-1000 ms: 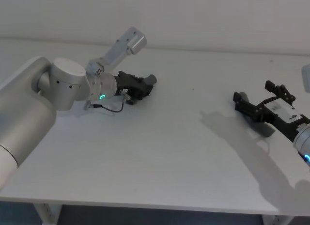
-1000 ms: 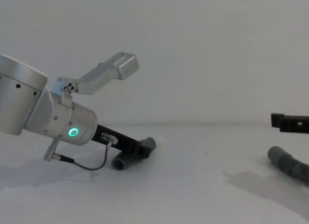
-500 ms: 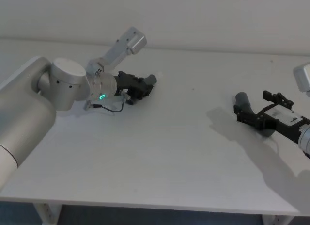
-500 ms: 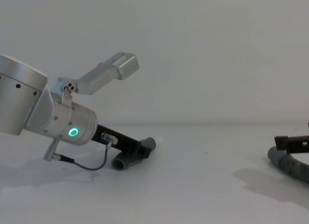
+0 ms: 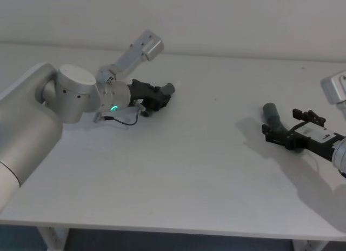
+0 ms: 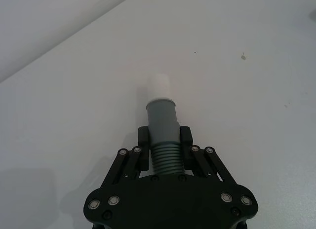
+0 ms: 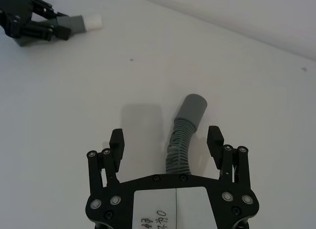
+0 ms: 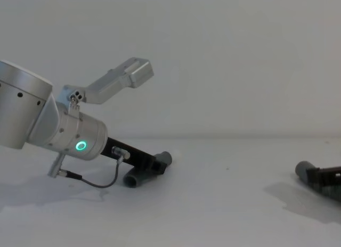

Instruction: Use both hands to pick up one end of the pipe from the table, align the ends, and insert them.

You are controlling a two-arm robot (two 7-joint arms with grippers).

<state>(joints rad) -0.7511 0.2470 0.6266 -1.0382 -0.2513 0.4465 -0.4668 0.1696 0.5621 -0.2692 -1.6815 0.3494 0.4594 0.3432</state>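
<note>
The short curved pipe piece [image 5: 165, 92] lies on the white table [image 5: 189, 170] at the far left, and my left gripper [image 5: 157, 98] is shut on its ribbed body [image 6: 165, 159] just behind the smooth grey cuff [image 6: 161, 121]. The chest view shows this gripper [image 8: 153, 164] low over the table, with the piece's other end [image 8: 133, 179] beneath it. On the right lies the longer pipe piece [image 5: 272, 116]. My right gripper [image 7: 166, 139] is open and low, its fingers [image 7: 116, 141] standing apart on either side of the ribs behind the wider cuff [image 7: 192, 108].
The left arm's silver body with its green ring light [image 5: 114, 107] and a thin black cable [image 5: 125, 121] rest near the table's left side. A wide bare stretch of table lies between the two pipe pieces. A pale wall rises behind.
My right gripper has dropped toward the table and now straddles the longer pipe piece, still open. The left gripper and its short piece have stayed put.
</note>
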